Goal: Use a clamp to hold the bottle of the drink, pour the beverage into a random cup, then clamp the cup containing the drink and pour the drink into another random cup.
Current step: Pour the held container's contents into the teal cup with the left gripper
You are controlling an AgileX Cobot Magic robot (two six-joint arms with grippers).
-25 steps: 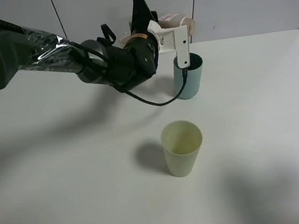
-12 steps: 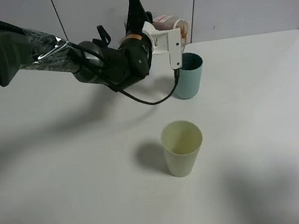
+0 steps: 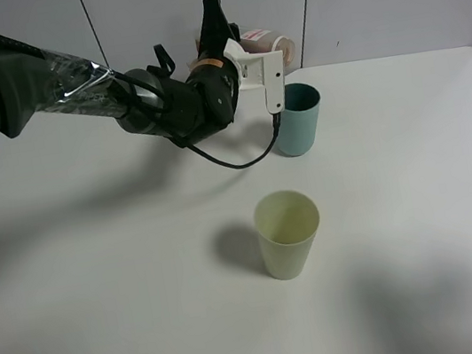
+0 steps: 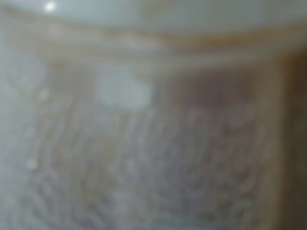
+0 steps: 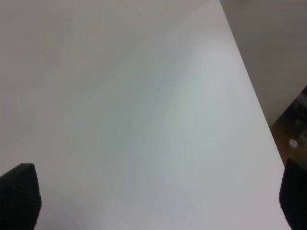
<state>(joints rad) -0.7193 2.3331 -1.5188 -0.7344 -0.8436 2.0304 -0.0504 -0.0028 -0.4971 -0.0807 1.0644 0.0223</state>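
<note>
Up at the back of the tabletop (image 3: 420, 202), the left fingers (image 3: 214, 20) are clamping the pink-labelled bottle (image 3: 273, 43), which is lying tipped almost on its side just above the teal cup (image 3: 297, 122). The yellow-green cup (image 3: 288, 236) is standing upright nearer the front, well apart. The right fingers (image 5: 19, 196) are hanging spread wide over the tabletop.
</note>
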